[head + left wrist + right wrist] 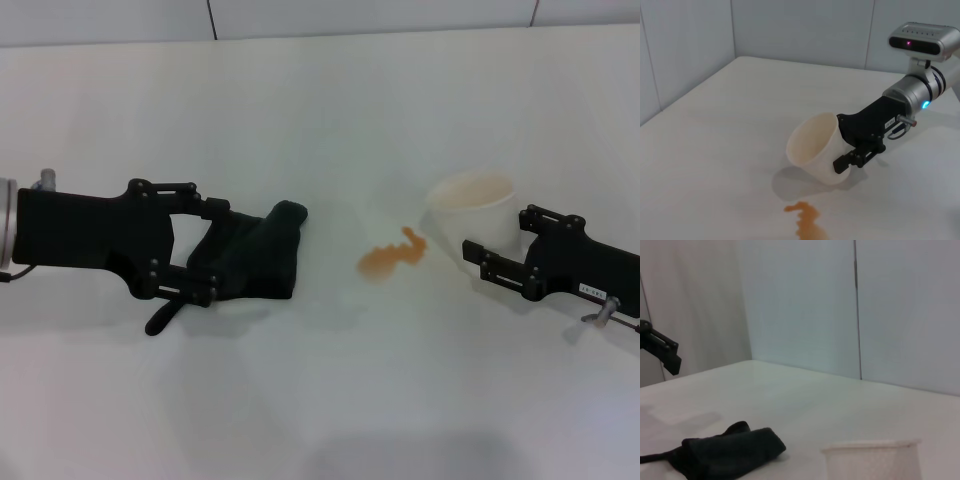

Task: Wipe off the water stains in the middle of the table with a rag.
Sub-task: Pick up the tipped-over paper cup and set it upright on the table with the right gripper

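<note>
Our left gripper [205, 250] hovers spread above the rag [255, 252], not yet clamped. Next we lower it and close, then sweep toward the stains [392, 256] beside our right gripper [478, 262], which grips the cup [473, 205].

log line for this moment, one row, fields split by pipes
left gripper: open above rag | right gripper: part open around cup, tilted | water stains: unwiped, between rag and cup

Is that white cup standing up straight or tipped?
Tipped. The cup leans in the right gripper, its mouth angled sideways, beside the water stains.
</note>
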You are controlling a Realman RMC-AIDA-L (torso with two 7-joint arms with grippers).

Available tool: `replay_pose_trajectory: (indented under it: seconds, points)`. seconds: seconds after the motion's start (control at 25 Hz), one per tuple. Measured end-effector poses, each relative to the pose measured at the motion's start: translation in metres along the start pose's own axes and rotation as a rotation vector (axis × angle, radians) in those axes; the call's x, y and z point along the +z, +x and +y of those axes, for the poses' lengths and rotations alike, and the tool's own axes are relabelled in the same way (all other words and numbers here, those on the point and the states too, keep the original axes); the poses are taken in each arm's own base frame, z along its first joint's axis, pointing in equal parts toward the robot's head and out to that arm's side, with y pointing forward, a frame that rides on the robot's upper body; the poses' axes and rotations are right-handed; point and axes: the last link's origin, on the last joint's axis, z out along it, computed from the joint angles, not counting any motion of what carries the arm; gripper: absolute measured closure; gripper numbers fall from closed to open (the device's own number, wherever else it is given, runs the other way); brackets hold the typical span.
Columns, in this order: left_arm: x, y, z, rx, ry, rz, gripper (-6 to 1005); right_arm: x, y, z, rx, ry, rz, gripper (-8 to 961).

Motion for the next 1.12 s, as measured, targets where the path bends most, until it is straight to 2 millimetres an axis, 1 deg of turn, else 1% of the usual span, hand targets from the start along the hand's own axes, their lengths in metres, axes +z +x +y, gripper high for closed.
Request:
replay_pose_trajectory:
  seconds: [1.04, 1.12]
  points:
    - [-0.0008, 0.001, -0.0014, 0.007, 0.007, -0.007, 132, -0.0025, 0.0065, -0.0057, 0.056, 0.046, 0.032, 279]
    - [-0.0011, 0.0012, -0.0014, 0.008, 0.008, -0.006, 132, -0.0026, 0.007, -0.0058, 0.058, 0.047, 0.035, 212]
